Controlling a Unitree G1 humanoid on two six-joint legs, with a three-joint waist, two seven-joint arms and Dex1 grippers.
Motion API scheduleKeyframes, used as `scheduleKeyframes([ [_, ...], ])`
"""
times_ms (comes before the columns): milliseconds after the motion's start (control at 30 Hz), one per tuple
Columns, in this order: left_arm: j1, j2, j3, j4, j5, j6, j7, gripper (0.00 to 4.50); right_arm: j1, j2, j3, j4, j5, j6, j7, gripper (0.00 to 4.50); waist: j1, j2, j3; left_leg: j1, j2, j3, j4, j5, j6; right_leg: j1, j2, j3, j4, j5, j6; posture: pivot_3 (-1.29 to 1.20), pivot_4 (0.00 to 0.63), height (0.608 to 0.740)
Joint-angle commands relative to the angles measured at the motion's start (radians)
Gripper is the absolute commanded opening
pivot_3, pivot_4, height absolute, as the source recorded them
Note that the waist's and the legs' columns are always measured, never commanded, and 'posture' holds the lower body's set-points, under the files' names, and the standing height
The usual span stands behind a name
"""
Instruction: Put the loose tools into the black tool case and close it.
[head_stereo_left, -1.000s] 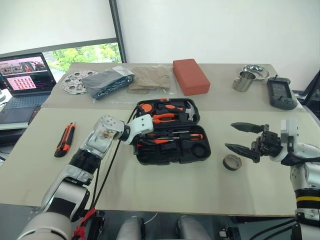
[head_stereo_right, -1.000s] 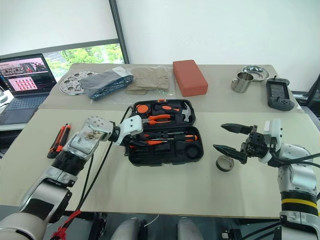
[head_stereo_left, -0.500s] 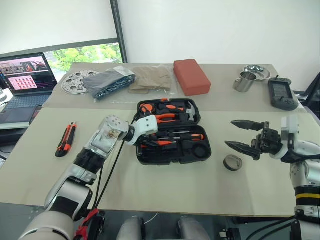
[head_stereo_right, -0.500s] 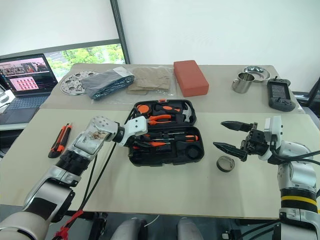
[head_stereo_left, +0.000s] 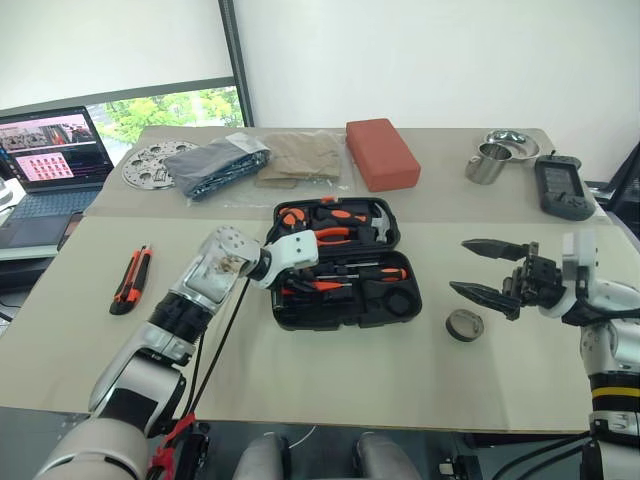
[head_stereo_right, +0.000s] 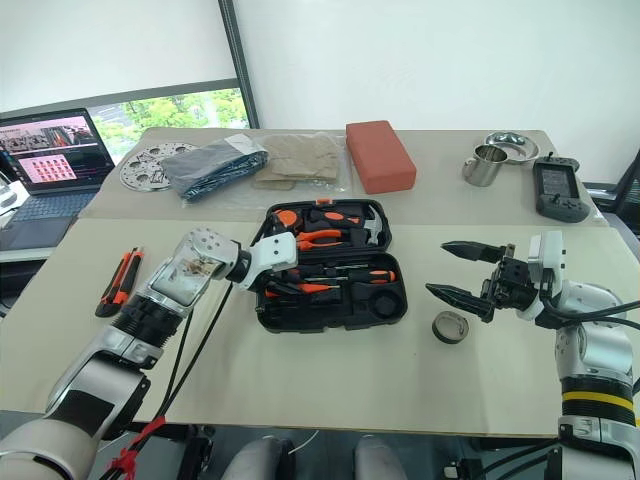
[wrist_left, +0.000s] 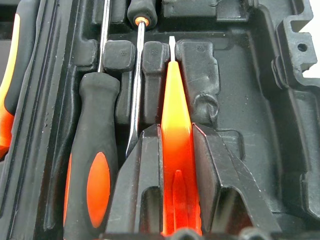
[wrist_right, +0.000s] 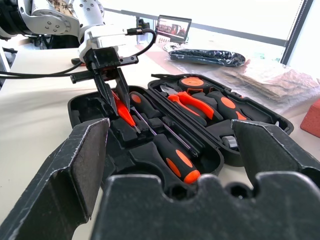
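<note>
Orange driver's (wrist_left: 176, 150) handle under tool fingers (wrist_left: 142, 185)

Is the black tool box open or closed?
Open. The black tool case lies spread flat on the table, both halves showing tools in their slots.

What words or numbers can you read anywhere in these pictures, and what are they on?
None can be read.
Laptop screen: it shows small pictures and marks, too small to read.
Black handheld device: any marks on it are too small to read.
Black tool case and the tools in it: no label or brand to be seen.
Utility knife, red block, steel cup: no writing to be seen.
</note>
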Motion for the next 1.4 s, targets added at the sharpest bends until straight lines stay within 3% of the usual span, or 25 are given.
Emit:
scheduleKeyframes([
  [33, 0.006, -0.006, -0.027, 0.019, 0.015, 0.014, -0.010, 2.00, 0.002, -0.015, -0.012, -0.045, 0.010, 0.007, -0.010, 4.50, 0.000, 0.000, 0.000, 0.000, 0.000, 0.000, 0.000, 0.000, 0.000, 0.000, 0.000, 0.000, 0.000, 0.000, 0.000, 0.00, 0.150, 0.740],
  [267, -0.004, -0.010, 0.008, -0.026, -0.019, 0.038, -0.010, 4.44, 0.002, -0.014, -0.010, -0.051, 0.011, 0.011, -0.016, 4.50, 0.001, 0.000, 0.000, 0.000, -0.001, -0.001, 0.002, 0.001, 0.001, 0.000, 0.000, 0.000, 0.001, 0.000, 0.000, 0.00, 0.150, 0.740],
  [600, -0.049, 0.047, 0.123, -0.204, -0.141, 0.120, -0.046, 4.44, -0.004, -0.016, -0.011, -0.033, 0.007, 0.003, -0.009, 4.50, 0.000, 0.000, 0.000, -0.002, -0.001, -0.003, 0.001, 0.001, 0.002, 0.000, 0.000, 0.000, 0.000, 0.000, 0.000, 0.00, 0.150, 0.740],
  [767, -0.062, 0.006, 0.212, -0.144, -0.203, 0.039, 0.014, 4.44, -0.013, -0.011, -0.006, -0.019, 0.003, -0.003, -0.004, 4.50, 0.001, 0.000, 0.000, -0.002, -0.001, -0.003, 0.001, 0.002, 0.002, 0.000, 0.000, 0.000, 0.000, 0.000, 0.000, 0.00, 0.150, 0.740],
  [800, -0.056, -0.013, 0.230, -0.129, -0.221, 0.026, 0.026, 3.91, -0.014, -0.010, -0.005, -0.018, 0.003, -0.005, -0.003, 4.50, 0.002, 0.000, 0.000, -0.002, -0.001, -0.003, 0.001, 0.001, 0.002, 0.000, 0.000, 0.000, 0.000, 0.000, 0.000, 0.00, 0.150, 0.740],
  [933, 0.030, -0.103, 0.284, -0.090, -0.306, -0.072, 0.027, 2.67, -0.019, -0.004, -0.001, -0.009, 0.001, -0.011, -0.002, 4.50, 0.003, 0.001, 0.000, -0.002, -0.001, -0.003, 0.001, 0.001, 0.002, 0.000, 0.000, 0.000, 0.000, 0.000, 0.000, 0.00, 0.150, 0.740],
  [1133, 0.127, -0.137, 0.246, -0.008, -0.281, -0.215, 0.009, 0.23, -0.010, -0.005, -0.002, -0.015, 0.005, -0.014, -0.005, 4.50, 0.000, 0.001, 0.000, -0.002, -0.001, -0.003, 0.002, 0.002, 0.002, 0.000, 0.001, 0.000, 0.001, 0.000, 0.000, 0.00, 0.150, 0.740],
  [1167, 0.134, -0.140, 0.238, 0.016, -0.265, -0.246, 0.017, 0.02, -0.008, -0.006, -0.004, -0.015, 0.005, -0.015, -0.006, 4.50, 0.001, 0.001, 0.000, -0.002, -0.001, -0.004, 0.002, 0.002, 0.002, 0.000, 0.000, 0.000, 0.001, 0.000, 0.000, 0.00, 0.150, 0.740],
  [1400, 0.119, -0.142, 0.206, 0.168, -0.186, -0.388, 0.039, 0.02, -0.003, -0.011, -0.009, -0.021, 0.006, -0.014, -0.011, 4.50, 0.010, 0.001, 0.000, -0.002, -0.002, -0.004, 0.002, 0.002, 0.002, 0.001, 0.000, 0.000, 0.000, 0.000, 0.000, 0.00, 0.150, 0.740],
])
